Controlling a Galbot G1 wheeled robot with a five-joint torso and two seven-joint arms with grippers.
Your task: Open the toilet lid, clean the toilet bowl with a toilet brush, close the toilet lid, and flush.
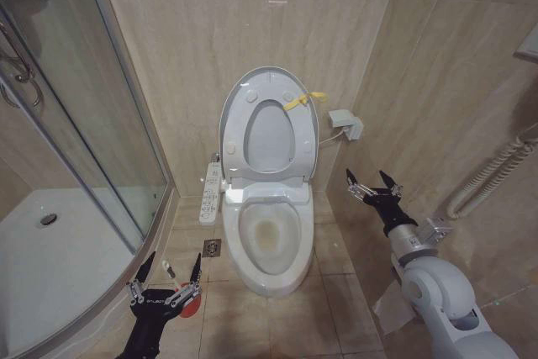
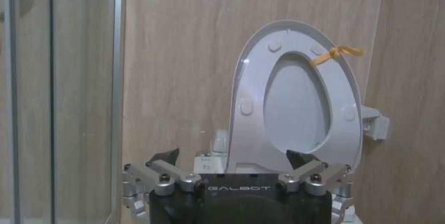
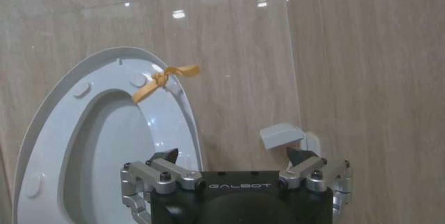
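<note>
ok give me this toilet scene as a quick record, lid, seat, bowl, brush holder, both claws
lid: large glossy white oval plastic toilet lid raised against the wall, yellow strap at its top edge
seat: ring-shaped white seat also raised, resting on the lid
bowl: white ceramic toilet bowl uncovered, water at the bottom
brush holder: small round red cup on the floor, partly hidden behind the left claw
left claw: left claw open, low beside the bowl, holding nothing
right claw: right claw open, to the right of the toilet, holding nothing
</note>
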